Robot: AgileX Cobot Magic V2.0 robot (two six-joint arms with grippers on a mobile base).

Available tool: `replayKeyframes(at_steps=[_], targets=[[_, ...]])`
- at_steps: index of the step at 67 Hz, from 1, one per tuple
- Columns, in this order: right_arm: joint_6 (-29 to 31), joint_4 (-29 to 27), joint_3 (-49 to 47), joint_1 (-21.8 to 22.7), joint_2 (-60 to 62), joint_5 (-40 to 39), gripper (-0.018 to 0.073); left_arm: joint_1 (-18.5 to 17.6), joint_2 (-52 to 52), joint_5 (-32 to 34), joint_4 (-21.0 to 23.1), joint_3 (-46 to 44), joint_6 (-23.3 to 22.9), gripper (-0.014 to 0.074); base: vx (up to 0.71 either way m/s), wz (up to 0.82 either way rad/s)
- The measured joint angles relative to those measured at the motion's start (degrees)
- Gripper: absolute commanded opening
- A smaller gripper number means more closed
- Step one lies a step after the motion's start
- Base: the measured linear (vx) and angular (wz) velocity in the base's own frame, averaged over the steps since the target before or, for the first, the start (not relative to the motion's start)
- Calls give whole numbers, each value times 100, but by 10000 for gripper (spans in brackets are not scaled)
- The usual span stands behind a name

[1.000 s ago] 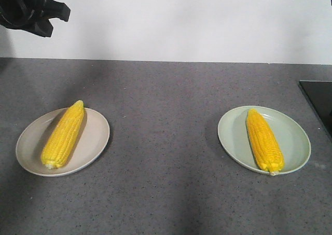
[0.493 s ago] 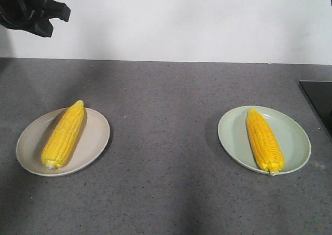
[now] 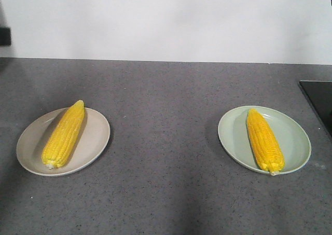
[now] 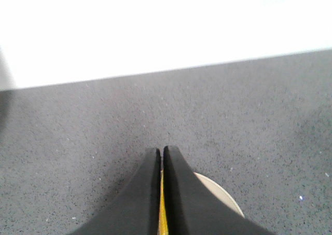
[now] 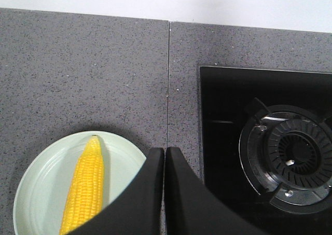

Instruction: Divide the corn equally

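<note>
Two yellow cobs of corn lie on the grey counter, one per plate. One corn (image 3: 64, 135) rests lengthwise on the beige plate (image 3: 96, 136) at the left; the other corn (image 3: 264, 139) rests on the pale green plate (image 3: 293, 136) at the right. My left gripper (image 4: 162, 150) is shut and high above the beige plate (image 4: 218, 193), with only a sliver of corn (image 4: 162, 214) showing below through the slit. My right gripper (image 5: 164, 150) is shut and empty, above the right rim of the green plate (image 5: 41, 188) and beside its corn (image 5: 85, 191). Only a small piece of my left gripper shows in the front view.
A black glass cooktop (image 3: 319, 100) sits at the counter's right edge, close to the green plate, with a round gas burner (image 5: 290, 157) on it. A white wall backs the counter. A small dark piece (image 3: 4, 36) shows at the left edge.
The left arm, seen at the top left before, has withdrawn almost out of the front view. Both cobs and both plates have stayed in place.
</note>
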State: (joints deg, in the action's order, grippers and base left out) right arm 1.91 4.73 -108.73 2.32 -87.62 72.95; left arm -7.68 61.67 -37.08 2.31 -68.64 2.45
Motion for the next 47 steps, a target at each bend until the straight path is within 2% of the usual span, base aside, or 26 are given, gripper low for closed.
replayKeyframes(at_steps=[9,28,47], targets=[[0,0,0,0,0,0,-9,15,-1511,1057,0,1919,0,-7,0,0],[0,-2,0,0,0,0,-9,81,-4170,1658,-110,5006,-5,-6,0,0],[0,-12,0,0,0,0,-9,246,-5729,2784,-117,6874,-381,-6,0,0]])
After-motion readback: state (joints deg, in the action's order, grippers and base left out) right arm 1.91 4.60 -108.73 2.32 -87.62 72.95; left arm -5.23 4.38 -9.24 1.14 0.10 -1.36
